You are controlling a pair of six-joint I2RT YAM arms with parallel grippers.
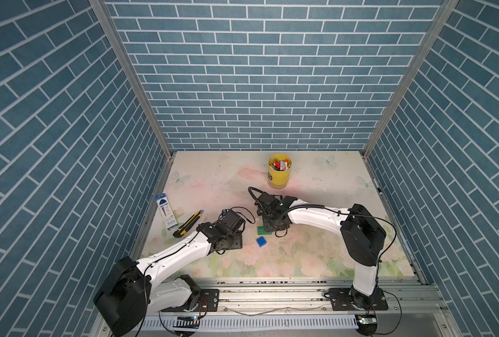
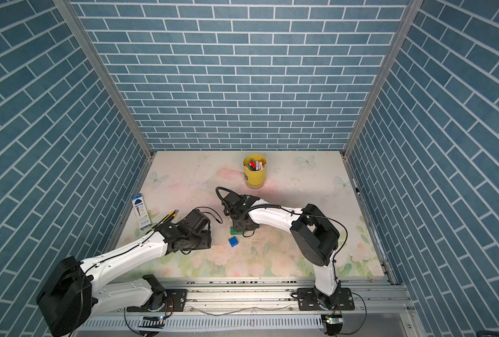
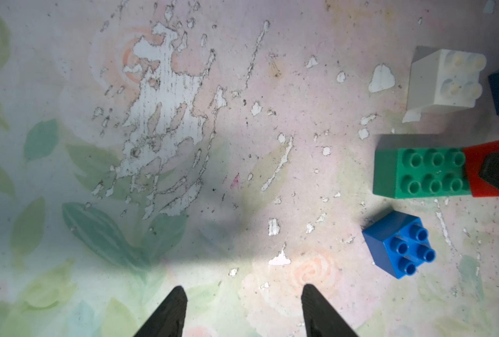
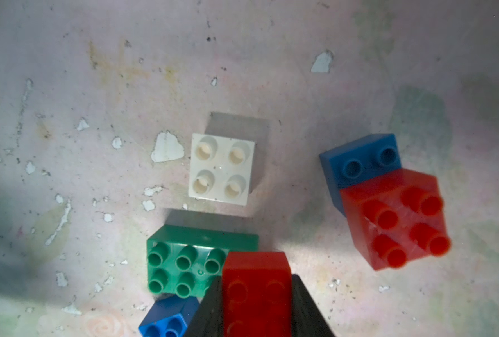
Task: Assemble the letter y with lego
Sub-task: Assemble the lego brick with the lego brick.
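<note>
My right gripper (image 4: 255, 281) is shut on a red lego brick (image 4: 255, 265), held over one end of the longer green brick (image 4: 181, 262); whether the two touch I cannot tell. A white brick (image 4: 222, 169) stands just beyond the green one. Farther off, another red brick (image 4: 400, 221) sits on a blue brick (image 4: 359, 163). A loose blue brick (image 3: 400, 245) lies beside the green brick (image 3: 423, 172). My left gripper (image 3: 244, 287) is open over bare table, well apart from the bricks. No letter y shape is in view.
A yellow cup (image 1: 279, 170) of coloured sticks stands at the back. A utility knife (image 1: 188, 223) and a blue-and-white packet (image 1: 166, 211) lie at the left edge of the flowered table (image 1: 315, 256). In both top views the wrists hide most bricks.
</note>
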